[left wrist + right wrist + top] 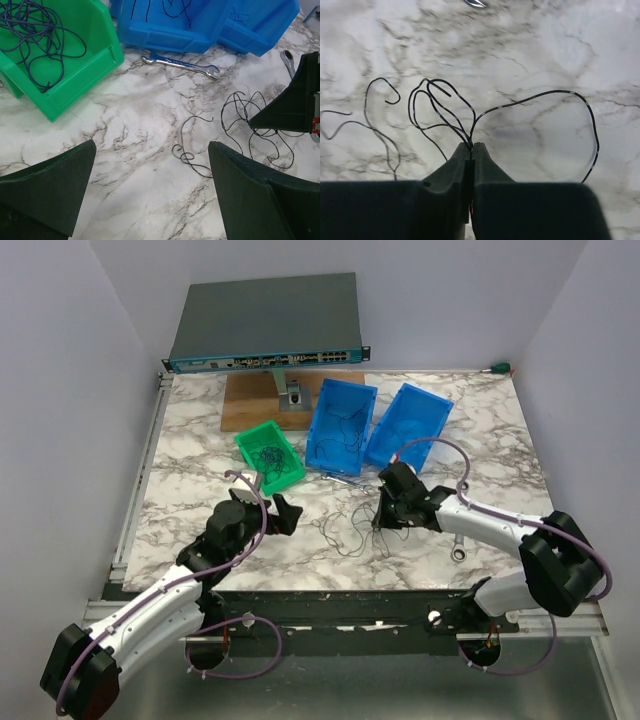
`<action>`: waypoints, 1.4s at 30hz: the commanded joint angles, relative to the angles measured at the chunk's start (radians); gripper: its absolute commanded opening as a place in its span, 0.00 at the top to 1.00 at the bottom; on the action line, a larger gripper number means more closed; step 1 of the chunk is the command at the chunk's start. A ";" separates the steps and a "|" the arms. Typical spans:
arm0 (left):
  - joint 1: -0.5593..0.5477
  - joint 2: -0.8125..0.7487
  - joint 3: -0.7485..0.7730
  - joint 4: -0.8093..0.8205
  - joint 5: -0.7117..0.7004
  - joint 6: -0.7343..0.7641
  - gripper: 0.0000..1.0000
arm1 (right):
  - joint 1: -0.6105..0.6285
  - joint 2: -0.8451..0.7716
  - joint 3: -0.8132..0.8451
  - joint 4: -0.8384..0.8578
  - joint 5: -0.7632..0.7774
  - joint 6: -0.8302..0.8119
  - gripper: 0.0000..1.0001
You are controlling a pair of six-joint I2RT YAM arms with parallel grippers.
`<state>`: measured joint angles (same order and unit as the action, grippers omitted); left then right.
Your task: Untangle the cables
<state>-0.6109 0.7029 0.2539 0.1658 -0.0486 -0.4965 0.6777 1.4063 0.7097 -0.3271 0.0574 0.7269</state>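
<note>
Green bin point(85, 80) holding blue cables point(35, 40), ahead-left of left gripper point(150, 195) | left gripper fingers wide apart above marble table point(135, 125) | black cables point(445, 110) lying between both grippers | right gripper point(471, 150) pinched tight on black cables, loops fanning ahead of its tips
</note>
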 commanded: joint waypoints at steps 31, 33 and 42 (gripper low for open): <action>0.054 0.344 0.144 -0.161 0.300 -0.208 0.17 | 0.250 0.281 0.279 -0.062 -0.033 -0.343 0.00; 0.054 0.363 0.160 -0.164 0.308 -0.211 0.22 | 0.263 0.311 0.287 -0.072 0.001 -0.347 0.00; 0.058 0.360 0.227 -0.261 0.285 -0.141 0.24 | 0.283 0.371 0.301 -0.095 0.165 -0.298 0.99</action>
<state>-0.5575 1.0882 0.4290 -0.0326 0.2207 -0.6769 0.9565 1.7454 1.0332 -0.4026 0.1738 0.3992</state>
